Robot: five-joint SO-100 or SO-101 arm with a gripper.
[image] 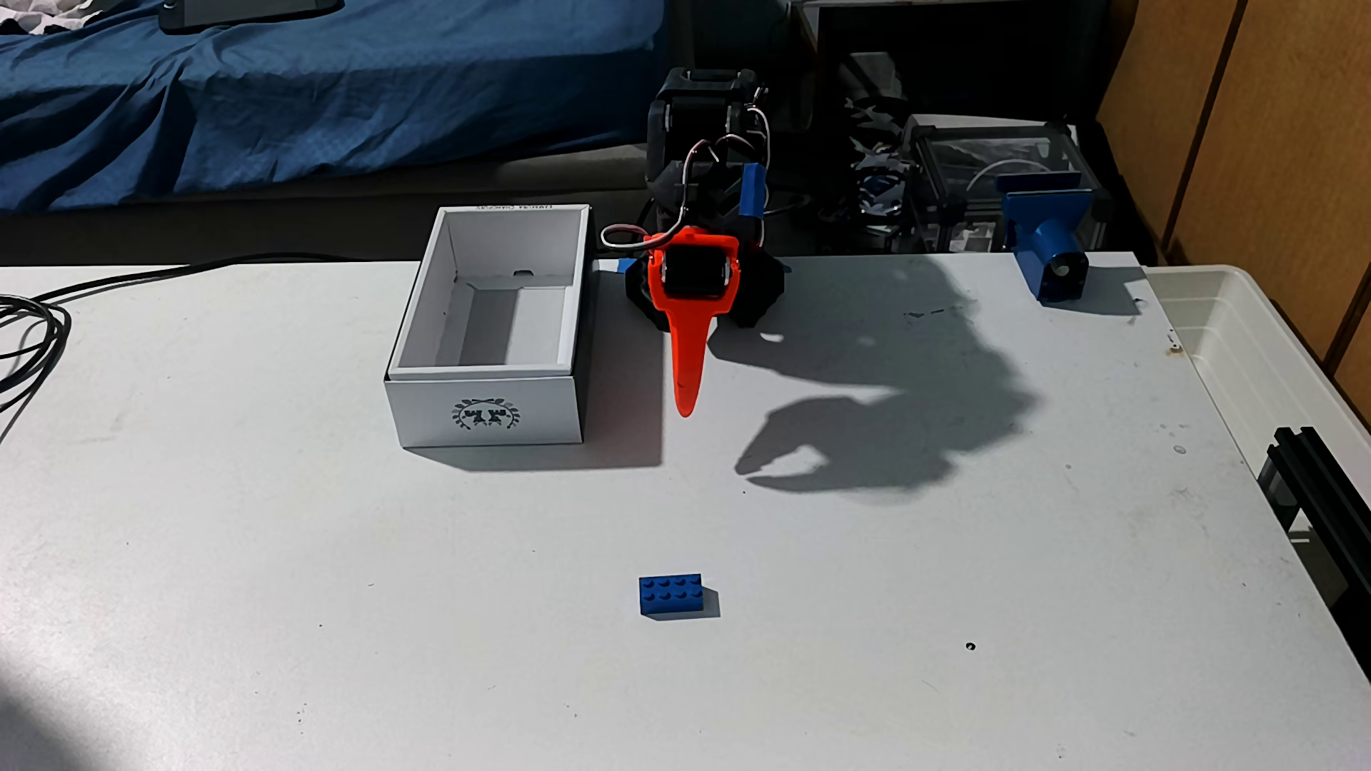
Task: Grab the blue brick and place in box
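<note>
The brick [671, 594] lay studs-up on the white worktop [297, 593] in the lower middle of the frame, alone, with a short shadow falling to its right. It was well apart from everything else.

The box [490, 333] sat in the upper middle-left of the frame, open at the top and with nothing visible inside, its long sides running away from the camera. The near short wall carried a dark wreath-like emblem [486, 414]. Its shadow fell on the worktop to the right and along the front.

Just right of the box stood the black arm [705, 133], folded low over its base at the far edge of the worktop, with a strip of blue tape [751, 189] on one link. The orange fingers [686, 404] pointed down toward the camera, their tip above the worktop beside the box's front right corner, holding nothing. From this angle they appeared as one tapered blade, so whether they were parted or closed could not be told. The arm's large shadow spread across the worktop to the right.

A blue bracket [1046, 237] stood at the upper right edge of the worktop, and a translucent bin [1261, 356] ran along the right side. Black cables [30, 333] looped at the left edge. A bed with a blue cover [297, 96] filled the upper left.
</note>
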